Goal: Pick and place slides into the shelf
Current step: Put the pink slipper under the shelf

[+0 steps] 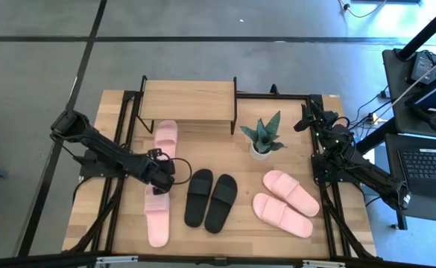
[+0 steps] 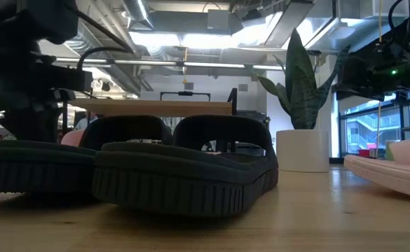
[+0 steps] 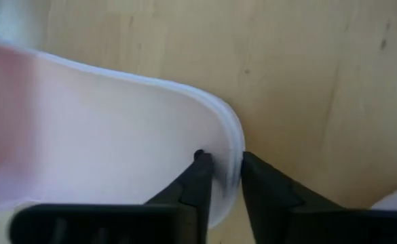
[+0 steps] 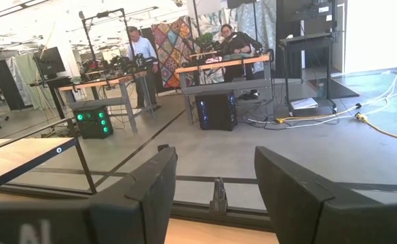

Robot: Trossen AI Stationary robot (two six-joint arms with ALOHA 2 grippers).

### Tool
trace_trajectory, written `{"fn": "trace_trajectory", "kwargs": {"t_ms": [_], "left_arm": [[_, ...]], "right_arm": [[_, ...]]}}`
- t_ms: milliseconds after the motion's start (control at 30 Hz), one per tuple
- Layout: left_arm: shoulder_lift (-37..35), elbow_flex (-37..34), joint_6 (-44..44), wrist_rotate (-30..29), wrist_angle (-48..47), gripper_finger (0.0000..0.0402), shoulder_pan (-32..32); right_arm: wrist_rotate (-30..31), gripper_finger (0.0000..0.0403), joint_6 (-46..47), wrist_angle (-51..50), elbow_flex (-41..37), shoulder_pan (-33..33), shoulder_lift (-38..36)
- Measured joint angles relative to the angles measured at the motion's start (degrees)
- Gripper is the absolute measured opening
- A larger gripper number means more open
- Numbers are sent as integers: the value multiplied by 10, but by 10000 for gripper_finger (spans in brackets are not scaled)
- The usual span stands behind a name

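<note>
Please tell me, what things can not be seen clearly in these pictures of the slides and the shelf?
- Lower tier of the shelf: hidden under its top board in the high view; the black slides block it in the low view.
- Pink slide under the left gripper: the arm covers its heel end in the high view; the left wrist view shows only part of it, with one blurred edge between the fingers.
- Pink pair: cut off by the low view's edge.
- Right gripper: open, faces the room, showing no slide.

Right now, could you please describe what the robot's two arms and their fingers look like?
Both arms are dark, jointed links with black cables along them. The left gripper has slim, black, wedge-shaped fingers. The right gripper has broad, flat, dark fingers; small green lights glow on the right arm.
</note>
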Motion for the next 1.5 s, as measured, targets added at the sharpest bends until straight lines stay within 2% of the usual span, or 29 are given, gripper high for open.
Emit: {"fn": "trace_trajectory", "kwargs": {"t_ms": [100,167,500,900,1267,1500], "left_arm": [[0,0,0,-1,0,18,12],[0,0,0,0,0,10,23],[0,0,44,1,-21,5,93],[0,0,54,3,-20,4,188],[0,0,174,1,-21,2,208],[0,4,192,3,-19,1,208]], "right_arm": [[0,200,0,0,0,0,0],[0,200,0,0,0,0,0],[0,200,0,0,0,0,0],[0,200,0,0,0,0,0],[0,200,4,3,0,0,0],[0,200,4,3,0,0,0]]}}
